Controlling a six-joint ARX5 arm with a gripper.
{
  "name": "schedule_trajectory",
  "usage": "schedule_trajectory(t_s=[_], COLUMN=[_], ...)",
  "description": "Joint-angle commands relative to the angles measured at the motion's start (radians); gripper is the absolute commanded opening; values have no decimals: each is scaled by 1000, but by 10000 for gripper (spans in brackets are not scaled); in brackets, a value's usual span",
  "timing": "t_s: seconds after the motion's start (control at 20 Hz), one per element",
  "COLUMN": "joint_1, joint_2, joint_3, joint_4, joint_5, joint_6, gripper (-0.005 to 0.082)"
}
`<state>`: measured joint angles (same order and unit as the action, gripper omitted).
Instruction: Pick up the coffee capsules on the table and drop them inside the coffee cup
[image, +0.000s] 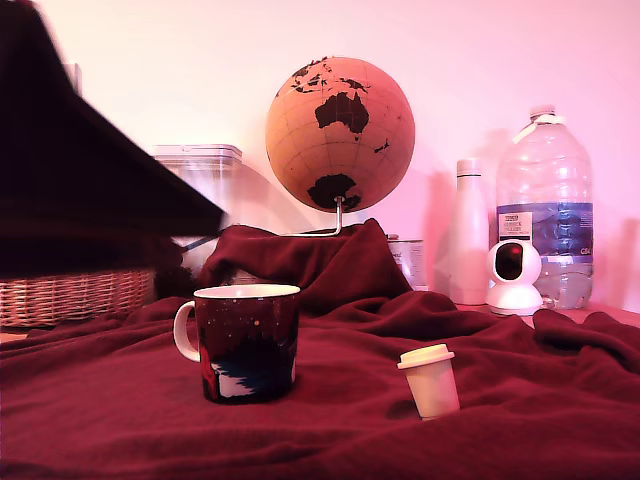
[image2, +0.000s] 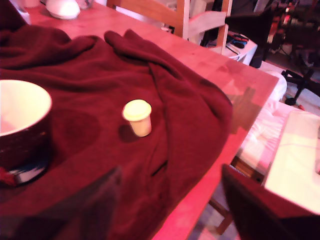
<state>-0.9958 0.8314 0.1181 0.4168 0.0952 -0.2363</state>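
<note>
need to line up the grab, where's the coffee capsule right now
The coffee capsule stands upright on the red blanket, alone, at the exterior view's lower right, to the right of the speckled mug and apart from it.

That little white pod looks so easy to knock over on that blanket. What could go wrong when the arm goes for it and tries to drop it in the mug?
The capsule stands on the soft, rumpled blanket, so a touch from one of the fingers could tip or roll it. The blanket's folds may also snag the fingers. The coffee cup sits on the same soft cloth, so a bump could tilt it.
</note>
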Motion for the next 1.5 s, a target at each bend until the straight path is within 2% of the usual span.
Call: schedule_trajectory(t_s=[0.0, 0.2, 0.55, 0.7, 0.9, 1.2, 1.35, 1.45], joint_1=[-16, -39, -97, -133, -171, -176, -176, -176], joint_2=[36, 124, 282, 356, 467, 628, 692, 732], joint_3=[0, 0, 4, 32, 103, 203, 238, 265], joint_4=[59, 143, 325, 352, 371, 373, 377, 377], joint_5=[-8, -51, -159, -227, -263, -311, -340, -354], joint_6=[-8, -51, -124, -153, -154, -161, -232, -248], gripper=[591, 591, 591, 591, 627, 641, 641, 641])
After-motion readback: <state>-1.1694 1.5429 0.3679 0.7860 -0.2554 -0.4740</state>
